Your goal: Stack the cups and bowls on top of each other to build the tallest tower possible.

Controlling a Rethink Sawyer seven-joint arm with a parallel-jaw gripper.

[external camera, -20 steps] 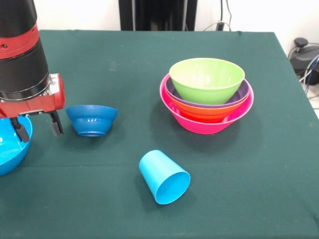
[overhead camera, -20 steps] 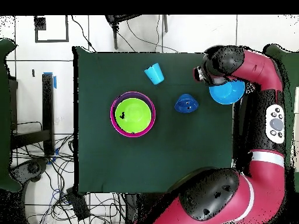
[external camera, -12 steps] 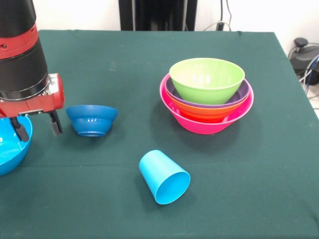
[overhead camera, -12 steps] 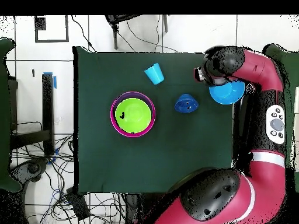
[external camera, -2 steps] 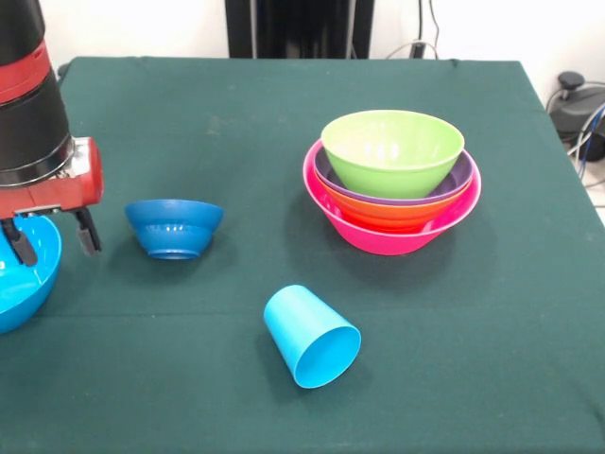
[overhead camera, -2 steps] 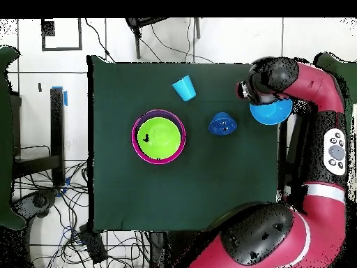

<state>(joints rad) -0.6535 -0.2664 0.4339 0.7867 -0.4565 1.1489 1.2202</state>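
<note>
1. On the green tablecloth (external camera, -2 steps: 284, 123), right of centre in the front view: the tower (external camera, -2 steps: 391, 180), a nest of four bowls, with the large pink bowl (external camera, -2 steps: 392, 232) as base, then the orange bowl (external camera, -2 steps: 388, 213), the purple bowl (external camera, -2 steps: 463, 175), and the lime green bowl (external camera, -2 steps: 392, 151) topmost and upright
2. Seen from overhead as a lime disc ringed in purple and pink (overhead camera, -2 steps: 158, 136), roughly mid-table
3. Near the front edge, well apart from the tower: the sky blue cup (external camera, -2 steps: 310, 335), lying on its side, open mouth turned toward the camera and slightly right; overhead, close to the far edge of the cloth (overhead camera, -2 steps: 184, 88)
4. Left of the tower, tipped on its side and alone: the small dark blue bowl (external camera, -2 steps: 174, 227), also clear in the overhead view (overhead camera, -2 steps: 222, 123)
5. At the left edge of the front view, partly cut off: the large sky blue bowl (external camera, -2 steps: 21, 274), upright; overhead, at the table's right edge (overhead camera, -2 steps: 270, 110)
6. Over the rim of that sky blue bowl: the gripper (external camera, -2 steps: 52, 236), fingers spread apart and grasping nothing, one dark fingertip (external camera, -2 steps: 19, 244) inside the bowl, the other (external camera, -2 steps: 88, 232) outside it, between the sky blue bowl and the small dark blue one
7. Above the gripper: the red and black arm (external camera, -2 steps: 33, 123), rising out of frame; overhead, curving in from the bottom right (overhead camera, -2 steps: 307, 77)
</note>
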